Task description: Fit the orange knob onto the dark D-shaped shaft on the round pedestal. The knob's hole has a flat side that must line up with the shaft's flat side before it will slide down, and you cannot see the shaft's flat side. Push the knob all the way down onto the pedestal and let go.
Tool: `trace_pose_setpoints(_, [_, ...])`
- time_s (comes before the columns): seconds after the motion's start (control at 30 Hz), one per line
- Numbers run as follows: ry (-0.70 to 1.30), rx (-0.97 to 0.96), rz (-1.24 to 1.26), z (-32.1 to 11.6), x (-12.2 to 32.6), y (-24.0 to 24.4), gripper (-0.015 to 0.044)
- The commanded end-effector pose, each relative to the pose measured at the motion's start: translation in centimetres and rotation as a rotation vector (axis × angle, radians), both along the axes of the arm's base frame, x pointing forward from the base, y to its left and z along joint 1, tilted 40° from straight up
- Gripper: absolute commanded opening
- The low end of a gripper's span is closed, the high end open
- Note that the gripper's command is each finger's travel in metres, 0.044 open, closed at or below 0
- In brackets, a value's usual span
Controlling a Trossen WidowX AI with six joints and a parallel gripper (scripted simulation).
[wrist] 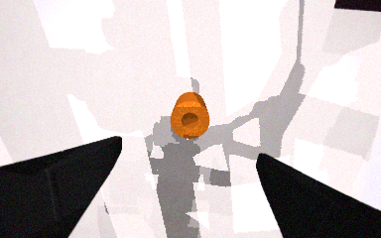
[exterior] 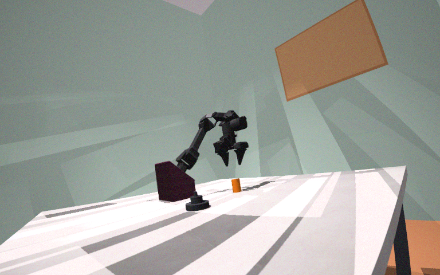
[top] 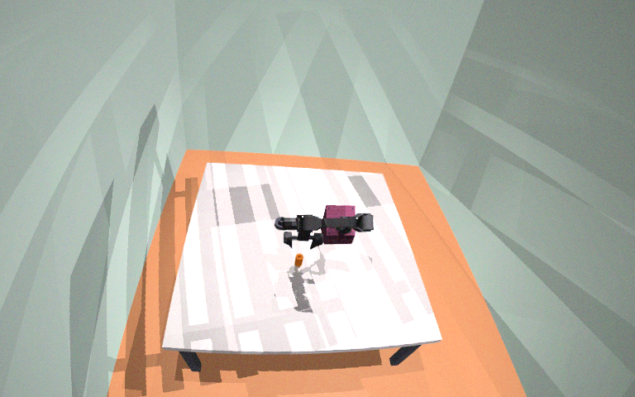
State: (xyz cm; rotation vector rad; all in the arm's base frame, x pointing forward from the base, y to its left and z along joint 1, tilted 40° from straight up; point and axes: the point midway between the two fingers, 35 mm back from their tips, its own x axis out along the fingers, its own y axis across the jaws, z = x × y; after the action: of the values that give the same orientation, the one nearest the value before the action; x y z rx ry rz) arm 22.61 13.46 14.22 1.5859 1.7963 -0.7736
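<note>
The orange knob (top: 298,260) (exterior: 236,185) (wrist: 190,130) stands upright on the table, its hole facing up in the wrist view. My gripper (top: 301,246) (exterior: 233,165) (wrist: 190,151) is wide open and empty, pointing down from well above the knob. In the wrist view the knob lies between the two fingers from left to right, but higher in the picture than their tips. The dark round pedestal (exterior: 197,206) with its shaft (exterior: 195,193) stands on the table in the exterior view, apart from the knob. It is hidden behind the arm in the top view and is out of the wrist view.
The maroon base block (top: 339,212) (exterior: 173,183) of the arm stands on the white table (top: 374,322) (exterior: 350,200). In the exterior view the pedestal is in front of this block. The arm's shadow falls on the table around the knob.
</note>
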Motion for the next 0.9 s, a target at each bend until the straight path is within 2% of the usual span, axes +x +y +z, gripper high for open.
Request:
trace_pose_setpoints(0.0, [-0.048, 0.017, 0.049, 0.11, 0.06, 0.00, 0.0440])
trace_pose_setpoints(0.5, [-0.978, 0.146, 1.162, 0.03, 0.05, 0.07, 0.0440])
trace_pose_setpoints(0.87, [-1.020, 0.152, 1.213, 0.03, 0.05, 0.07, 0.0440])
